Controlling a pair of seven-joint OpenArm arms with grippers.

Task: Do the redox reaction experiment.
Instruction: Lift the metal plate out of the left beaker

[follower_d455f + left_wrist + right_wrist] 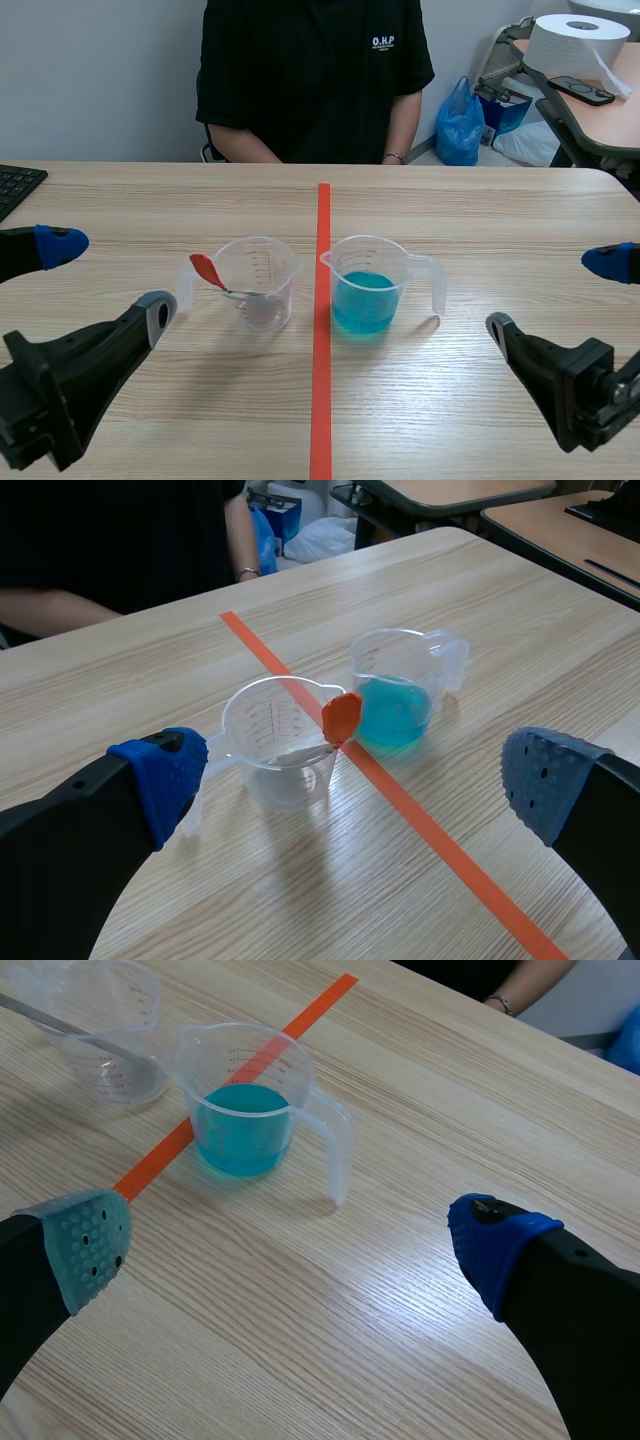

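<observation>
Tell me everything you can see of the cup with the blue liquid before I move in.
The cup is clear plastic, with a pouring lip and a loop handle. It stands upright on the table, just beside the orange tape line on the right arm's side, lip toward the line, handle pointing away from it. Blue liquid fills roughly its lower half. Only the table touches it; both jaws are open and well clear.

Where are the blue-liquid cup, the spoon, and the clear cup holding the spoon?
Blue-liquid cup (362, 300): scene view, on the liquid-filled lower wall.
Spoon (341, 718): left wrist view, on its orange-red handle end.
Clear cup (275, 275): scene view, on its side wall near the markings.
</observation>
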